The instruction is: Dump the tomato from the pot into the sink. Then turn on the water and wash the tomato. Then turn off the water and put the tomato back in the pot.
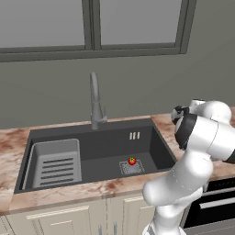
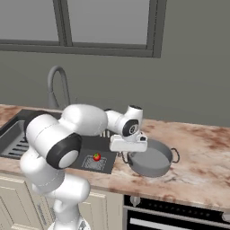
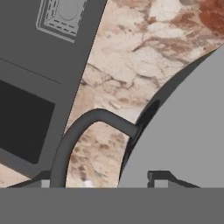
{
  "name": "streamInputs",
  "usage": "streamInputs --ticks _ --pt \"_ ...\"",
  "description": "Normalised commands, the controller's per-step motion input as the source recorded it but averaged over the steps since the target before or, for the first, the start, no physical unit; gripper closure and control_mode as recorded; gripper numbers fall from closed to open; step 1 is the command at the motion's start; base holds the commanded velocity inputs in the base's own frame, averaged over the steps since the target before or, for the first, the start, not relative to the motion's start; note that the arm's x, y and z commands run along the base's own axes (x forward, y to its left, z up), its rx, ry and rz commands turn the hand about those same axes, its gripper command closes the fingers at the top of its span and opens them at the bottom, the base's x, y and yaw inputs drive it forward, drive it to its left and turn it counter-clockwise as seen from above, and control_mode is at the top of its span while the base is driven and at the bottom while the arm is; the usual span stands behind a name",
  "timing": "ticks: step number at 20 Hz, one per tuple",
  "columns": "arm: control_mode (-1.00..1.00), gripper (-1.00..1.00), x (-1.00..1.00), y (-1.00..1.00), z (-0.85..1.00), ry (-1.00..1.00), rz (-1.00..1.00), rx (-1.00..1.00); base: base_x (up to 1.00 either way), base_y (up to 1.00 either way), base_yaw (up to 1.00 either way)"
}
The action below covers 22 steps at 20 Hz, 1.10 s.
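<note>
The small red tomato (image 1: 131, 160) lies on the square drain grate (image 1: 132, 167) in the dark sink (image 1: 156, 142), with the ribbed rack (image 1: 56, 163) at its left. The round grey metal pot (image 2: 150, 158) stands on the marble counter (image 2: 202, 166) to the right. The gripper (image 2: 127, 153) is at its dark loop handle (image 3: 78, 131), fingers apart and released

Red tomato (image 1: 131, 160) on the drain grate of the dark sink (image 1: 156, 142); grey pot (image 2: 152, 162) upright on the counter beside it.

Tomato in the sink, pot on the surface

The tomato (image 2: 96, 157) lies on the drain grate (image 2: 96, 162) in the sink (image 2: 18, 130), left of the jaws; the pot (image 2: 151, 158) sits on the surface (image 2: 202, 166) directly at the jaws, faucet (image 2: 56, 85) behind the sink.
</note>
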Motion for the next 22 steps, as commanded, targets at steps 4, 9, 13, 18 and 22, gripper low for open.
streamInputs --ticks 4,9,13,18,22 --pt "-1.00 -1.00 0.00 0.00 0.01 -0.12 0.00 0.00 0.00 0.00 0.00" --pt "-1.00 -1.00 -0.01 0.08 0.22 -0.17 0.00 0.00 0.00 0.00 0.00" --pt "-1.00 -1.00 -0.10 0.36 0.47 -0.14 0.00 0.00 0.00 0.00 0.00" --pt "-1.00 -1.00 -0.19 0.49 0.63 -0.16 0.00 0.00 0.00 0.00 0.00" --pt "-1.00 -1.00 -0.21 0.59 0.81 -0.20 0.00 0.00 0.00 0.00 0.00"
